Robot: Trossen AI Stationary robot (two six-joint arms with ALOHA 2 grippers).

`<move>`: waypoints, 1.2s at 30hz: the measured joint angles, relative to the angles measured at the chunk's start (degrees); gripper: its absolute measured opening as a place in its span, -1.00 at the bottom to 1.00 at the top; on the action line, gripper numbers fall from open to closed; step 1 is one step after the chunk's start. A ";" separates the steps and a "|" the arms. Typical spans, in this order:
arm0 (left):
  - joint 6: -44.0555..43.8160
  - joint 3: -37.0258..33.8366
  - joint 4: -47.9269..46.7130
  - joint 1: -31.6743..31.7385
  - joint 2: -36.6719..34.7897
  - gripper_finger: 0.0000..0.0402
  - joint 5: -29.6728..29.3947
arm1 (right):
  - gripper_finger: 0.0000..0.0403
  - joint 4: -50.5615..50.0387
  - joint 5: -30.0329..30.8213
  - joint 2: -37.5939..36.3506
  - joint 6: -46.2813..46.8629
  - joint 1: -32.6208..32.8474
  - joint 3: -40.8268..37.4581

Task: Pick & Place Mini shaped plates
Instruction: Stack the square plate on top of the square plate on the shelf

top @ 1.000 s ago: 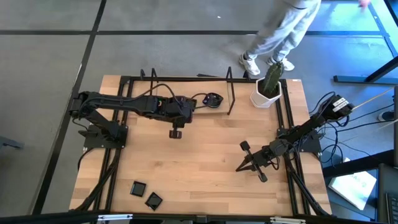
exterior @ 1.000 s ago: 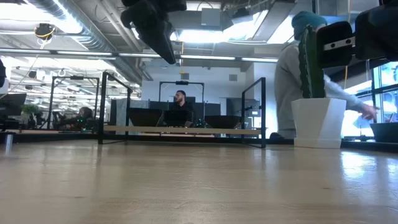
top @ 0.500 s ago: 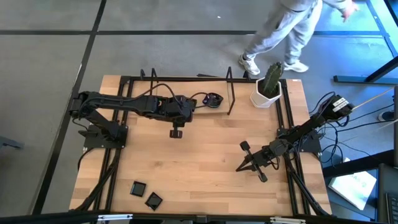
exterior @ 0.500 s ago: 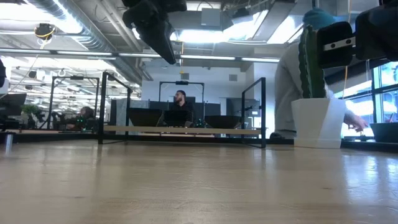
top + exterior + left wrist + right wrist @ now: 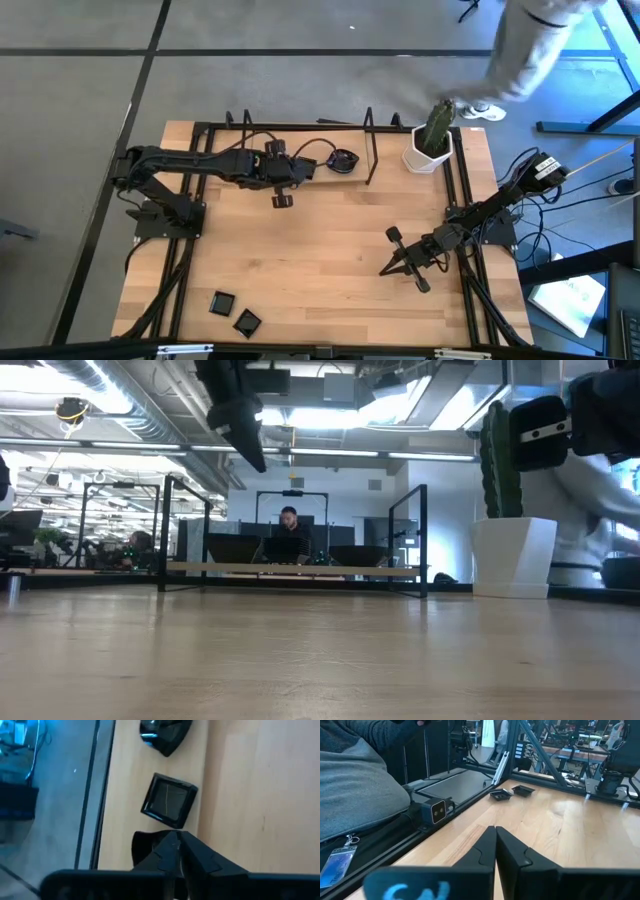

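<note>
Left gripper (image 5: 281,201) up over the far side of the table (image 5: 330,260), fingers pressed together, nothing held.

Below it in the left wrist view, one square raised-rim plate (image 5: 169,800) flat on the wood, apart from the fingertips, with a rounded dark dish (image 5: 165,734) further along the same edge. Two more square plates (image 5: 233,312) side by side at the near left corner. Right gripper (image 5: 384,271) parked well above the table at the right side, fingers closed and empty. White cactus pot (image 5: 428,150) at the far right corner; a person (image 5: 535,45) passing behind it.
</note>
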 joint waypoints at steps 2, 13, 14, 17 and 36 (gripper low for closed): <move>-0.03 0.00 0.39 1.12 0.47 -0.97 0.79 | -0.95 -0.35 0.00 0.00 -0.02 0.00 0.00; -0.14 -0.11 3.87 6.92 8.73 -0.98 8.08 | -0.95 -1.67 0.00 0.13 0.86 0.00 0.00; 0.68 -0.11 3.10 6.70 8.85 -0.98 9.81 | -0.95 -1.86 0.00 0.13 1.29 0.00 0.00; 1.11 -0.11 -0.13 4.04 7.59 -0.99 13.77 | -0.95 -3.06 0.00 0.13 1.75 0.01 0.00; -26.77 -49.84 42.99 -27.59 -44.91 -0.99 7.14 | -0.95 3.43 10.27 9.35 2.83 0.00 3.62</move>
